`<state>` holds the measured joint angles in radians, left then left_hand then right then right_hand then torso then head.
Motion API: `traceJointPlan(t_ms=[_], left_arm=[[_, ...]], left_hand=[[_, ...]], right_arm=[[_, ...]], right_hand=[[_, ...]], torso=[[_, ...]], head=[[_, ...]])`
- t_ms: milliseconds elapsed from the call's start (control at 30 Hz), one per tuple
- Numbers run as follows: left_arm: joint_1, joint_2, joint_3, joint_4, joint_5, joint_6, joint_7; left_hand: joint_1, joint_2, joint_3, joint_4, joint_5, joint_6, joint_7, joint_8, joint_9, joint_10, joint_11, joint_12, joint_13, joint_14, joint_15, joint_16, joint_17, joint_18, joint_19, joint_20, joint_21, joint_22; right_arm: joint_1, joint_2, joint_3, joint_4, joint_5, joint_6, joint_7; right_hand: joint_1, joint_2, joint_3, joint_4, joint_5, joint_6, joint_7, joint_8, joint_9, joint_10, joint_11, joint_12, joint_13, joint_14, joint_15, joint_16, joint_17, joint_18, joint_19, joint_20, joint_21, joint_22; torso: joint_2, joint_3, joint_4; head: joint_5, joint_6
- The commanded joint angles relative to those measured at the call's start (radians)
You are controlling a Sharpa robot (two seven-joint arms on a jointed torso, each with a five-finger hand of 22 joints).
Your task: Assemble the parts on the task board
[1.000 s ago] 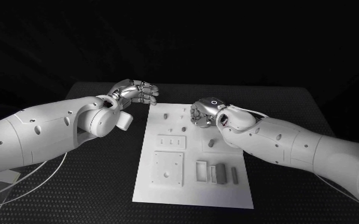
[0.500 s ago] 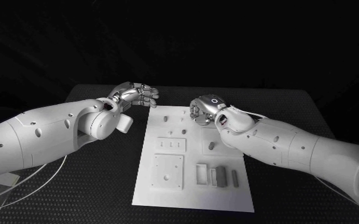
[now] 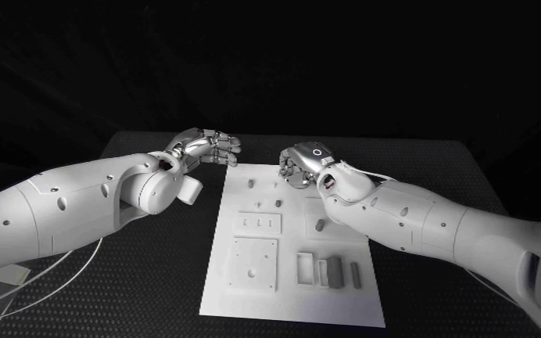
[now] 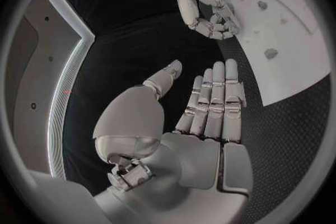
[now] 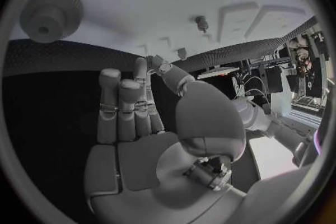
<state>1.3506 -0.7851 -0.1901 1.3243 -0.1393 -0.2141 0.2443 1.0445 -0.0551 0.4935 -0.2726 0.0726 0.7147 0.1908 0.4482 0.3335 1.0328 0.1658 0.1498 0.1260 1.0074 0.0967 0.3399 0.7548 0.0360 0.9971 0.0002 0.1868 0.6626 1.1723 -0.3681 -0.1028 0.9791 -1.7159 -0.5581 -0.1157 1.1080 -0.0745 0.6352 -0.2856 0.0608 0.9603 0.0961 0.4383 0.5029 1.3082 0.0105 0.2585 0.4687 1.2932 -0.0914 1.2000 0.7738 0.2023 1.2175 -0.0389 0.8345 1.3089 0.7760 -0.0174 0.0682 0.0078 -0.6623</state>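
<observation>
The white task board (image 3: 262, 295) lies lengthwise in the middle of the black table. Small grey parts sit on it: a peg (image 3: 277, 169) near the far edge, an oval piece (image 3: 319, 225) mid-board, and upright bars (image 3: 334, 271) near the front. My left hand (image 3: 209, 148) hovers off the board's far left corner, fingers straight and together, thumb apart, holding nothing (image 4: 210, 106). My right hand (image 3: 302, 164) is down at the board's far right part, fingers closed on what is most likely a small part. Ahead of its fingers, a grey gear (image 5: 50, 12) and a small peg (image 5: 202, 23) lie on the board.
Recessed plates (image 3: 258, 222) and a larger square plate (image 3: 254, 260) take up the board's left half. Black matting (image 3: 158, 275) stretches on both sides of the board. A white cable (image 3: 45, 271) loops at the table's near left.
The whole picture has shifted down a little. Against the board, my right hand has crept toward the far edge. The left hand stays by the far left corner.
</observation>
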Motion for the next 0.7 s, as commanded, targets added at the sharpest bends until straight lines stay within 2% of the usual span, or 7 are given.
traceJointPlan(t_ms=[33,167,367,467,533,700], left_arm=[[0.002,0.004,0.001,0.0,-0.007,0.006,0.001],[0.002,0.005,0.001,-0.001,-0.008,0.007,0.0],[0.002,0.011,0.001,-0.004,-0.01,0.006,-0.001],[0.01,0.007,0.001,0.001,-0.011,0.005,-0.002],[0.011,0.009,0.001,0.001,-0.011,0.005,-0.001],[0.015,0.007,0.001,0.003,-0.011,0.004,-0.001]], left_hand=[[-0.012,0.001,0.001,-0.004,-0.005,0.005,0.022,-0.004,0.001,0.006,0.0,-0.005,0.0,0.001,-0.002,-0.006,0.001,0.012,0.0,-0.006,-0.007,0.002],[-0.012,0.0,0.001,-0.004,-0.006,0.005,0.022,-0.004,0.001,0.005,0.0,-0.006,0.0,0.001,-0.002,-0.007,0.002,0.012,0.0,-0.006,-0.007,0.002],[-0.013,0.0,0.001,-0.004,-0.005,0.005,0.022,-0.005,0.001,0.005,0.0,-0.006,0.0,0.001,-0.002,-0.007,0.003,0.012,0.0,-0.006,-0.007,0.002],[-0.008,0.0,0.003,-0.007,-0.005,0.004,0.022,-0.005,0.001,0.006,0.0,-0.007,0.0,0.001,-0.003,-0.008,0.004,0.012,0.0,-0.006,-0.008,0.002],[-0.008,0.0,0.003,-0.007,-0.005,0.004,0.022,-0.005,0.001,0.006,0.0,-0.007,0.0,0.001,-0.003,-0.008,0.005,0.012,0.0,-0.006,-0.008,0.002],[-0.008,-0.001,0.003,-0.007,-0.005,0.005,0.022,-0.006,0.001,0.006,0.0,-0.008,0.0,0.001,-0.003,-0.009,0.005,0.012,0.001,-0.006,-0.008,0.003]], right_arm=[[0.0,0.009,0.0,-0.01,-0.009,-0.008,0.016],[0.0,0.024,0.0,-0.025,-0.009,-0.008,0.018],[-0.002,0.04,0.0,-0.032,-0.012,-0.004,0.017],[-0.002,0.042,0.0,-0.035,-0.014,-0.006,0.016],[-0.002,0.044,0.0,-0.04,-0.014,-0.008,0.016],[-0.002,0.049,0.0,-0.046,-0.015,-0.007,0.013]], right_hand=[[0.0,-0.005,0.006,-0.002,-0.001,0.017,0.013,-0.002,0.023,0.004,0.0,0.002,0.001,0.0,-0.008,0.005,0.002,0.059,0.005,-0.001,0.004,0.02],[-0.002,-0.005,0.006,0.0,-0.001,0.018,0.013,-0.003,0.023,0.004,0.001,0.001,0.002,0.0,-0.008,0.005,0.002,0.059,0.005,-0.001,0.004,0.02],[-0.002,-0.005,0.006,0.0,-0.001,0.017,0.013,-0.004,0.023,0.004,0.001,0.0,0.003,0.0,-0.008,0.005,0.002,0.059,0.005,-0.001,0.004,0.02],[-0.001,-0.006,0.008,-0.001,-0.001,0.017,0.014,-0.006,0.024,0.003,0.001,-0.001,0.004,-0.001,-0.008,0.005,0.002,0.059,0.005,-0.001,0.004,0.019],[-0.001,-0.007,0.008,-0.002,-0.001,0.017,0.014,-0.006,0.024,0.003,0.001,-0.001,0.004,-0.001,-0.008,0.005,0.002,0.059,0.004,-0.001,0.004,0.019],[0.0,-0.007,0.009,-0.002,-0.001,0.017,0.014,-0.007,0.024,0.002,0.001,-0.002,0.005,-0.001,-0.008,0.005,0.002,0.059,0.004,-0.001,0.004,0.019]], torso=[[0.0,-0.0005,0.0028],[0.002,-0.0004,0.0024],[0.003,-0.0012,0.003],[0.004,-0.0016,0.0036],[0.005,-0.0016,0.0017],[0.006,-0.0025,0.0037]], head=[[0.0,0.006],[0.008,0.007],[0.008,0.006],[0.007,0.004],[0.009,0.007],[0.007,0.003]])
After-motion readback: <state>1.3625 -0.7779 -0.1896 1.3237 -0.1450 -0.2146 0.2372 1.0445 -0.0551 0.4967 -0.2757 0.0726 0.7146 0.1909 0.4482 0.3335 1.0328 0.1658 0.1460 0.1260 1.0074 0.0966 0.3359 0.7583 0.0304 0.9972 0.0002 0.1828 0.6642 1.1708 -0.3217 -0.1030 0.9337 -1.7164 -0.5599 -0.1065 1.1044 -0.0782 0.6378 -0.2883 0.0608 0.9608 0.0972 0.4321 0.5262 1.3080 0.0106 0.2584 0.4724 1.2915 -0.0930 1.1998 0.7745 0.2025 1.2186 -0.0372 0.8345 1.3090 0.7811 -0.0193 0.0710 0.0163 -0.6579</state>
